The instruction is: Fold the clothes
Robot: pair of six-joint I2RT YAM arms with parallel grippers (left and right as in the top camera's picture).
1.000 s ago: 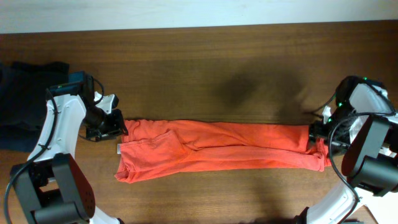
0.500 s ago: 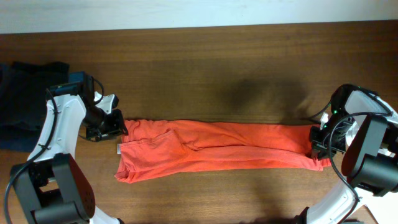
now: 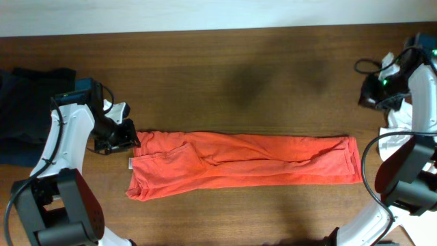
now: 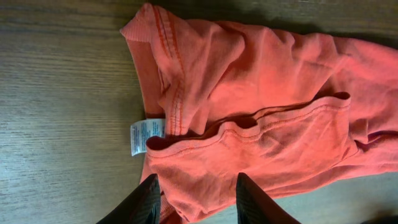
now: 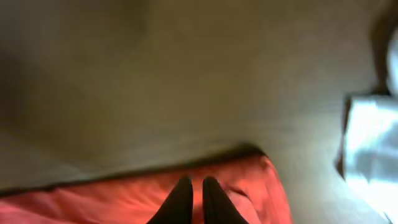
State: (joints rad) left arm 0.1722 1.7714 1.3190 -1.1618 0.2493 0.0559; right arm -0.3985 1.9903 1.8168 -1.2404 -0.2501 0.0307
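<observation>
**While the T-shirt lies flat, the left jaws stand apart and the right jaws are closed**

Where the overhead camera looks down, the red-orange T-shirt (image 3: 259, 160) lies on the table (image 3: 205, 68) as a long band running left to right, folded lengthwise. Its small white neck tag (image 3: 131, 163) sits at its left end. The left arm (image 3: 68, 137) reaches in with the left jaws just beside that collar end. The right arm (image 3: 423, 96) holds the right jaws up near the table's right edge, well apart from the shirt's right end. A heap of dark clothes (image 3: 27, 109) lies at the far left of the table, and a white object (image 3: 396, 133) shows at the right edge.

In the left wrist view the collar and a folded sleeve fill most of the picture, with the tag on the bare wood beside the neckline. The two dark fingers (image 4: 146, 202) stand apart over the shirt's lower edge, and no cloth is pinched between them.

The right wrist view is blurred. The two fingertips (image 5: 180, 199) sit side by side, almost touching, closed on nothing. The shirt's corner lies below them on the table, and the white object is at the right
</observation>
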